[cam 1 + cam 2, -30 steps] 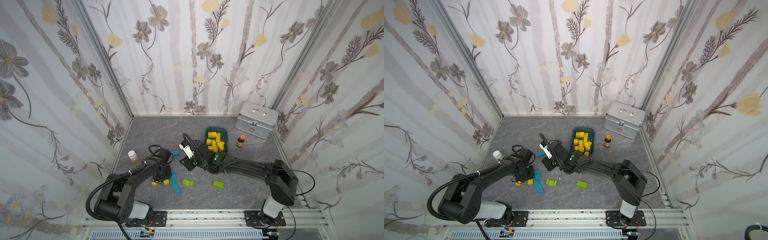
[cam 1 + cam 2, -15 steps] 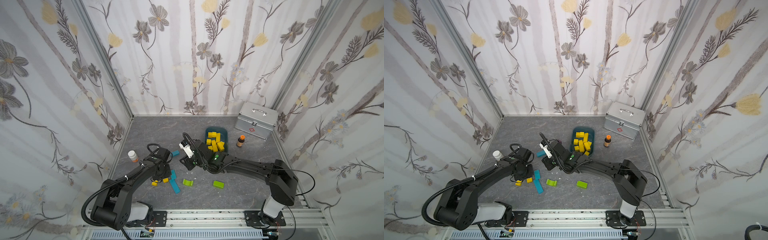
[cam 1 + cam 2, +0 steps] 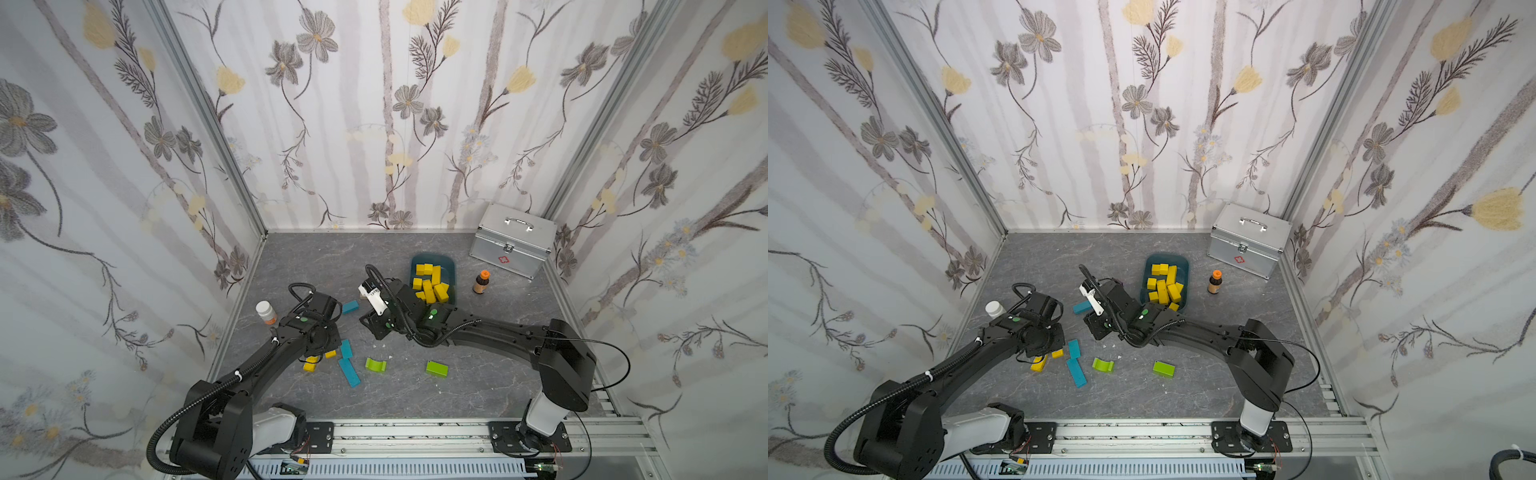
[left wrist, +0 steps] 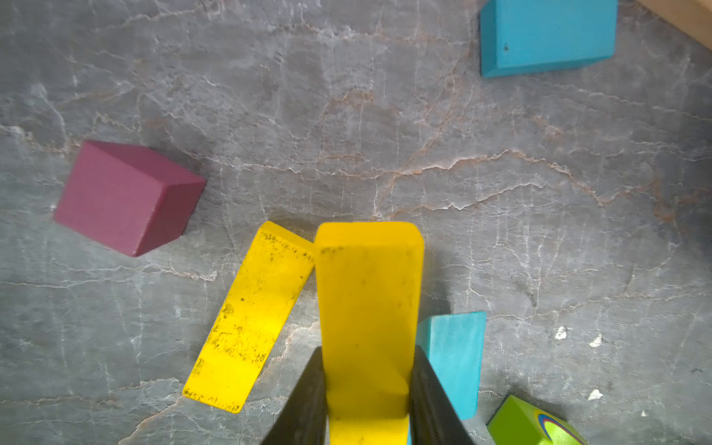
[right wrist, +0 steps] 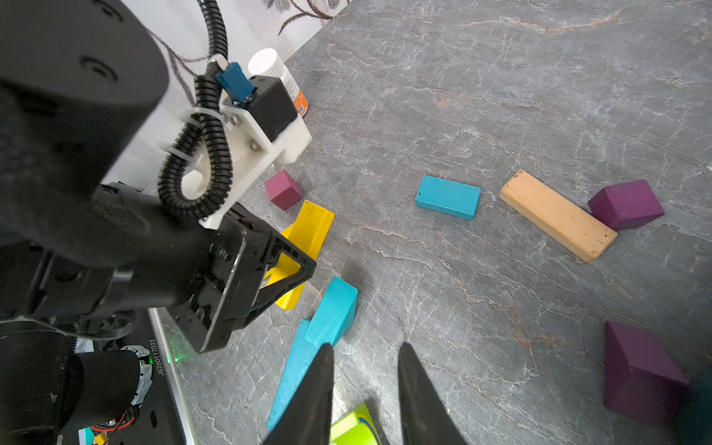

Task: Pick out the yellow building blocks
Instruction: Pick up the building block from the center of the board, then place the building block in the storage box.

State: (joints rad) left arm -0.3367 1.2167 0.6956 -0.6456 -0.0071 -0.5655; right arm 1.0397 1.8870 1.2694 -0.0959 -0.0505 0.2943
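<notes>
In the left wrist view my left gripper [image 4: 368, 348] is shut on a yellow bar [image 4: 368, 293], whose far end tips toward the grey floor. A second, flat yellow bar [image 4: 250, 319] lies on the floor beside it. In both top views these two yellow building blocks [image 3: 330, 354] [image 3: 1038, 363] sit under the left wrist. Several more yellow blocks [image 3: 430, 282] fill a teal bin [image 3: 432, 259] further back. My right gripper [image 5: 365, 345] is open, with nothing between its fingers, well above the floor near a teal block [image 5: 333, 308]. It faces the left gripper [image 5: 285, 277].
Teal blocks [image 3: 350, 306] [image 3: 348, 372], lime-green blocks [image 3: 375, 365] [image 3: 436, 368], a maroon cube [image 4: 123, 196], purple blocks [image 5: 626, 204] and a tan bar [image 5: 556, 215] lie scattered. A white pill bottle [image 3: 266, 311], a brown bottle [image 3: 481, 282] and a metal case [image 3: 513, 239] stand along the walls.
The left arm has shifted a little, and the yellow bar in its jaws has moved slightly toward the back. The right arm has barely moved.
</notes>
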